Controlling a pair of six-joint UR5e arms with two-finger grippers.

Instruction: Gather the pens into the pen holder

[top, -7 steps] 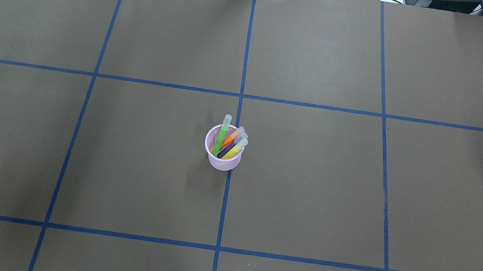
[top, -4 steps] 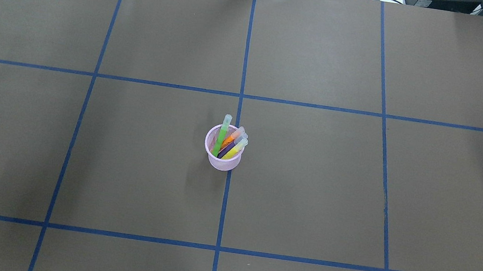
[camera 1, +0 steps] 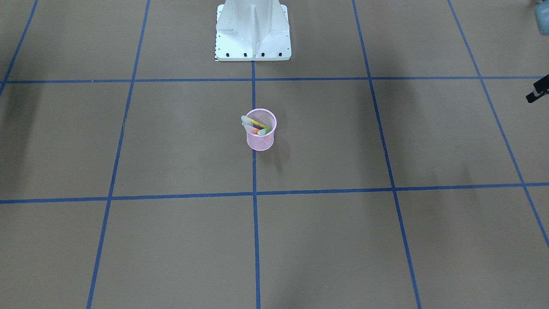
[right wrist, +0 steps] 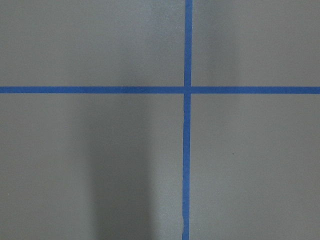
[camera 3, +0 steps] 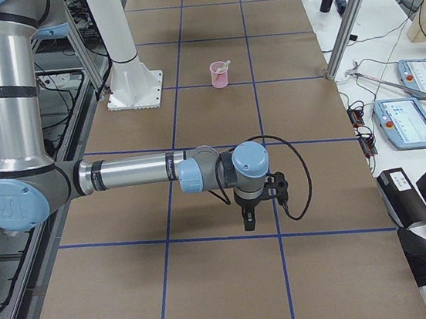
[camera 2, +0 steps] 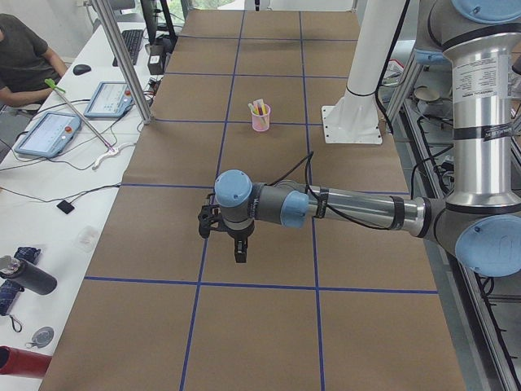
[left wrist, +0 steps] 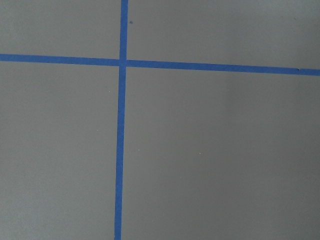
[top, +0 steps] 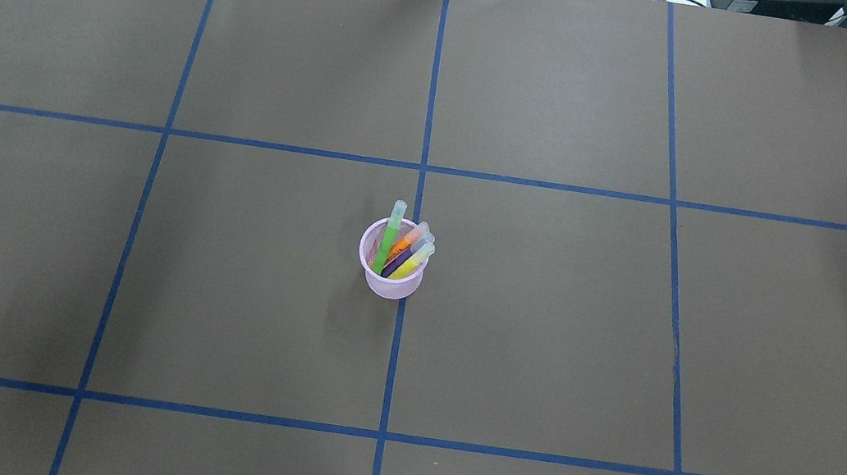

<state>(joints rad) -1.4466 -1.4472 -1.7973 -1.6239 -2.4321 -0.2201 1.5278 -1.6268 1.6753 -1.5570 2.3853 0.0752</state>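
Note:
The pink mesh pen holder (top: 390,281) stands upright near the table's centre on a blue tape line. The green pen (top: 391,235), orange pen (top: 408,237), purple pen (top: 396,261) and yellow pen (top: 411,263) all stand inside it, caps up and leaning. The holder also shows in the front-facing view (camera 1: 260,141). My left gripper (camera 2: 239,254) hangs above the table far off to the left end, empty; my right gripper (camera 3: 248,221) hangs far off to the right end, empty. I cannot tell whether either is open or shut. Both wrist views show only brown paper and tape.
The robot's white base plate (camera 1: 253,43) sits at the table's near edge, behind the holder. A side desk with tablets (camera 2: 49,134) (camera 3: 421,79) and metal posts (camera 2: 122,65) runs along the table's far side. A seated person (camera 2: 24,57) is at the desk.

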